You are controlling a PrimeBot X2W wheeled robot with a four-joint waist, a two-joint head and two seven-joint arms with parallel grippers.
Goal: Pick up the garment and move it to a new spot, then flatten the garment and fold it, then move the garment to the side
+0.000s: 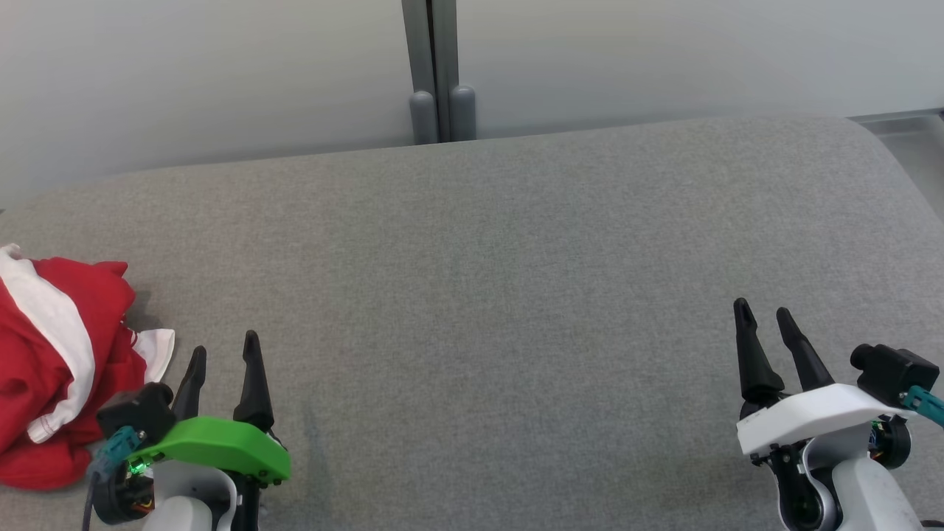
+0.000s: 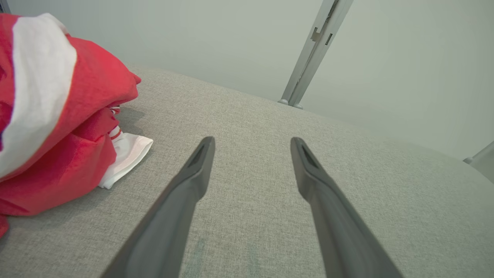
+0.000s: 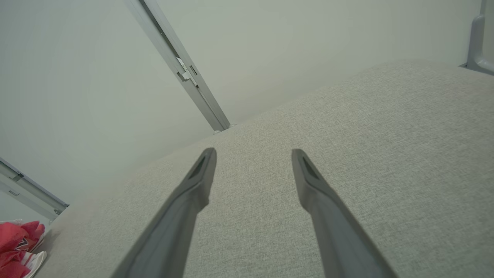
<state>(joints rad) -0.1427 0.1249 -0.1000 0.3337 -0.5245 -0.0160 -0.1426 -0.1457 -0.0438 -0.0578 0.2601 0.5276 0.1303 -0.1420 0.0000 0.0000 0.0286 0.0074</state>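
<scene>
The garment point(image 1: 55, 361) is a red and white piece of clothing, crumpled in a heap at the left edge of the grey padded surface point(image 1: 487, 280). The left wrist view shows the garment point(image 2: 58, 116) at its left, and the right wrist view has the garment point(image 3: 17, 247) small in the bottom left corner. My left gripper point(image 1: 225, 343) stands open just right of the heap, apart from it, with nothing between its fingers. Far across the surface at the lower right, my right gripper point(image 1: 763, 310) is also open and holds nothing.
A pale wall runs behind the surface, with a grey vertical post point(image 1: 439, 74) at its middle. The surface's far edge curves down at the right, where a metal rail point(image 1: 907, 125) shows. Bare fabric stretches between the two grippers.
</scene>
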